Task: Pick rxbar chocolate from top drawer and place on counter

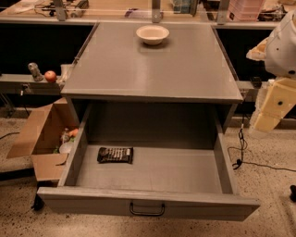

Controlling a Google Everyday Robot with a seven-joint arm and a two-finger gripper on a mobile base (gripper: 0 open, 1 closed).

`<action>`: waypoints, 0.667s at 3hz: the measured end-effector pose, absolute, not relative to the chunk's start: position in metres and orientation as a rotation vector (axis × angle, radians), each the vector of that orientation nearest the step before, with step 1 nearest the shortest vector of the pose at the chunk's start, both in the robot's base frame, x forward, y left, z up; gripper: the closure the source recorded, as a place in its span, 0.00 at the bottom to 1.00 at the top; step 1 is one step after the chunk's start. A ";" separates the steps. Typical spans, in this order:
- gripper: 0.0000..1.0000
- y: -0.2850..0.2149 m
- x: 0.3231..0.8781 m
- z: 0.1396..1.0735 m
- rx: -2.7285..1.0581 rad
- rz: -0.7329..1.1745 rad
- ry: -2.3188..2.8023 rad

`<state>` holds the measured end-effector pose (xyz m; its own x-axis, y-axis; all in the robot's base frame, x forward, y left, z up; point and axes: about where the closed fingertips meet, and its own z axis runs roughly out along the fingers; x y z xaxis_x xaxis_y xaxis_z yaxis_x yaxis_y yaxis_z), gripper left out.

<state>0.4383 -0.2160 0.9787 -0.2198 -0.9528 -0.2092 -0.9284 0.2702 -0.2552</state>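
Observation:
The rxbar chocolate (115, 154), a flat dark bar with pale lettering, lies on the floor of the open top drawer (222, 162), left of its middle. The drawer is pulled fully out, and its dark pull handle (147, 211) faces me. The counter (152, 65) is the grey cabinet top above and behind the drawer. My gripper (270, 113) hangs at the right edge of the view. It is beside the cabinet's right side, outside the drawer and well away from the bar. It holds nothing that I can see.
A cream bowl (152, 34) stands at the far middle of the counter. An open brown cardboard box (39, 139) with items sits on a black base left of the drawer. An apple (50, 76) rests on a ledge at left. A cluttered workbench (115, 9) runs along the back. A cable (245, 157) lies on the floor at right.

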 end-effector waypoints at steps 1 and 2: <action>0.00 -0.216 0.438 0.979 -1.720 -0.107 2.225; 0.00 -0.175 0.442 0.925 -1.754 0.010 2.183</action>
